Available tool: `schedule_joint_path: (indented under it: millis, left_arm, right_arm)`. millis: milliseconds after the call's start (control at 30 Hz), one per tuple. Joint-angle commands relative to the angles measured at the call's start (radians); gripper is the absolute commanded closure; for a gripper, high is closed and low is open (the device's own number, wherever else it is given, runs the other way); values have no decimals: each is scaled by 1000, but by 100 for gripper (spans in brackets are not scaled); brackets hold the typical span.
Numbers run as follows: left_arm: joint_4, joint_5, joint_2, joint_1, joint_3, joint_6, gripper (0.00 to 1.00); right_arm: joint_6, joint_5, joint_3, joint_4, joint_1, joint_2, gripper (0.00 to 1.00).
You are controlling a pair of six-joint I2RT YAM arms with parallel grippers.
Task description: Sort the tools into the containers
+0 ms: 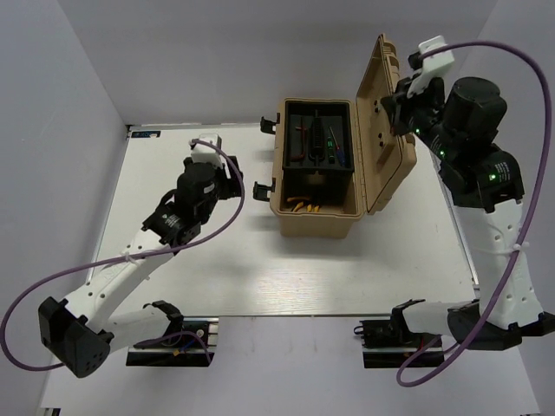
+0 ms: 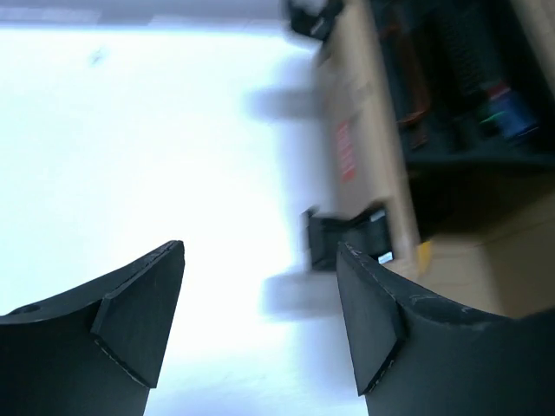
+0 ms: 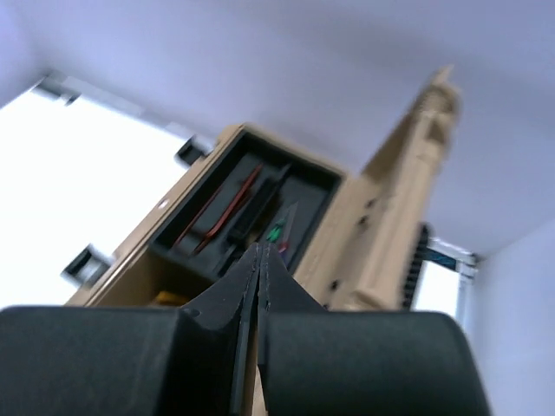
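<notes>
The tools (image 1: 323, 143) lie inside the open toolbox (image 1: 316, 224) at mid-table. Thin screwdrivers (image 1: 332, 139) with green and blue handles and a red-handled piece (image 1: 301, 139), perhaps pliers, sit in the black inner tray (image 1: 299, 178). Yellow-handled pliers (image 1: 301, 206) rest in the tan well at its near end. All look light, stiff and slick, best pinched across the handle. The box is hard ribbed plastic, its hinged lid (image 1: 386, 130) upright on the right and black latches (image 1: 262, 191) jutting from the left wall. The left gripper (image 2: 260, 290), jaws spread wide and empty, hovers just beside that wall over the white table (image 1: 173, 286). The right gripper (image 3: 260, 260), fingers pressed together on nothing visible, sits high beside the lid.
</notes>
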Motion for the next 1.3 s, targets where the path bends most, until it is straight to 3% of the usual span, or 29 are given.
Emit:
schedule_joint_path:
  millis: [0, 133, 167, 200, 267, 433, 667, 700, 967, 1133, 1267]
  left_arm:
    - [-47, -123, -19, 6, -51, 12, 19]
    - [-47, -146, -8, 6, -86, 12, 19]
    - [-59, -156, -8, 6, -86, 12, 19]
    - [-59, -167, 4, 6, -86, 21, 18]
    - [-59, -167, 18, 6, -86, 21, 15]
    - [-69, -176, 38, 6, -86, 39, 14]
    - [-69, -207, -43, 6, -134, 59, 11]
    - [-69, -207, -44, 6, -144, 59, 11]
    - [-69, -207, -63, 6, -154, 59, 11]
    - [-69, -207, -63, 6, -154, 59, 11]
    - [-69, -207, -63, 6, -154, 59, 11]
  right_arm:
    - [30, 110, 60, 61, -27, 28, 100]
    - [-142, 505, -68, 221, -44, 42, 100]
    - [-291, 542, -99, 267, -51, 42, 100]
    - [-329, 584, -174, 379, -55, 36, 100]
    - [-360, 537, -258, 380, -74, 23, 100]
    - [-288, 504, -290, 247, -97, 54, 100]
    - [-95, 155, -222, 62, -160, 112, 100]
    - [-85, -11, -210, 44, -174, 112, 100]
    - [77, -507, -173, -19, -208, 149, 100]
    - [137, -644, -194, 21, -205, 152, 100]
    - [134, -620, -216, 47, -208, 120, 100]
